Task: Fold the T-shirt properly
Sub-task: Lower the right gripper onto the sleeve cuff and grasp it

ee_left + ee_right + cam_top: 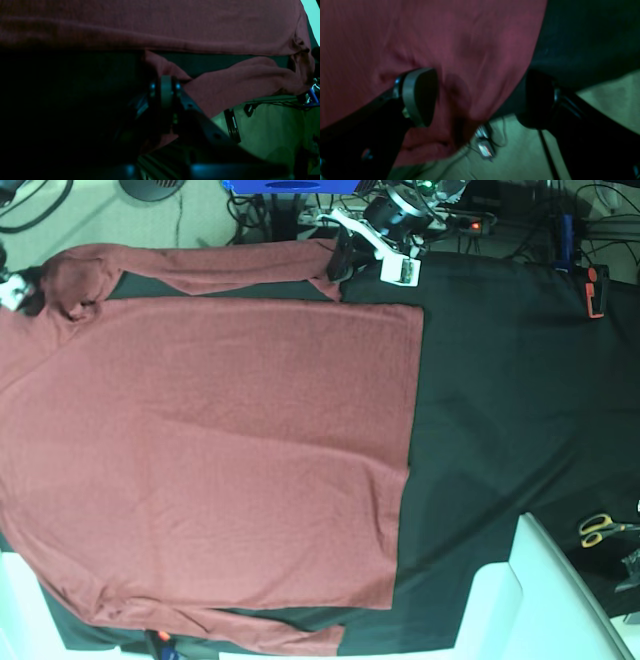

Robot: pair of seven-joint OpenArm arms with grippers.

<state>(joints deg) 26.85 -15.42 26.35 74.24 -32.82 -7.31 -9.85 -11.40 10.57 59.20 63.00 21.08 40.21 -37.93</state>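
Observation:
The brick-red T-shirt (pixel 210 450) lies spread flat on the black cloth, with one long sleeve along the far edge and the other along the near edge. My left gripper (pixel 338 258) is at the cuff of the far sleeve. In the left wrist view it (pixel 166 83) is shut on that sleeve (pixel 225 85), with the shirt body above it. My right gripper (pixel 480 97) is open. Its fingers (pixel 420 95) straddle a hanging edge of the T-shirt (pixel 460 50) at the table edge, with floor below. I cannot make out the right gripper in the base view.
The black cloth (pixel 510 380) covers the table to the right of the shirt. Yellow-handled scissors (pixel 600 528) lie near its right edge. An orange clamp (pixel 595 290) and a blue clamp (pixel 565 230) sit at the far right corner. Cables crowd the far edge. A white panel (pixel 545 605) sits at the lower right.

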